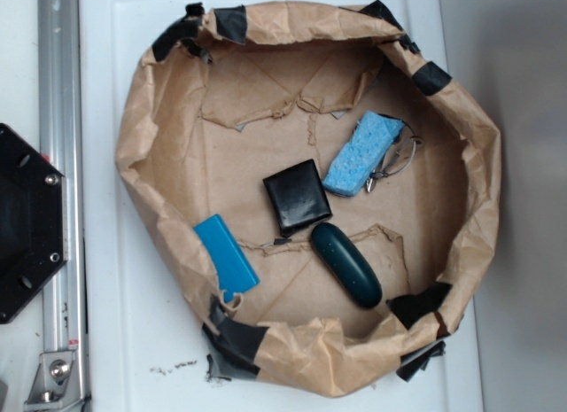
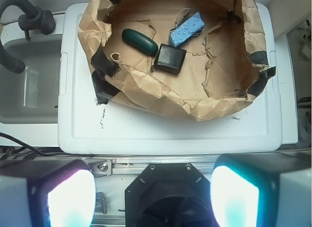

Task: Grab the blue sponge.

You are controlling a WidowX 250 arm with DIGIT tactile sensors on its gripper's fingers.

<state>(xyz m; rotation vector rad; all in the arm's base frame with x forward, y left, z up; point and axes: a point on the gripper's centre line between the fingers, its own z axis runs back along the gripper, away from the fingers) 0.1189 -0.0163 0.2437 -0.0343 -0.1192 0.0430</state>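
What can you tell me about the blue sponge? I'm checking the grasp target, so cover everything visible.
The blue sponge is a light sky-blue rectangular block with a porous, speckled surface, seemingly soft foam. It lies flat and diagonal on the brown paper lining, in the upper right of the exterior view. It rests against a thin wire clip on its right side. Its lower end sits close to the black square wallet; contact is unclear. Nothing grips it.
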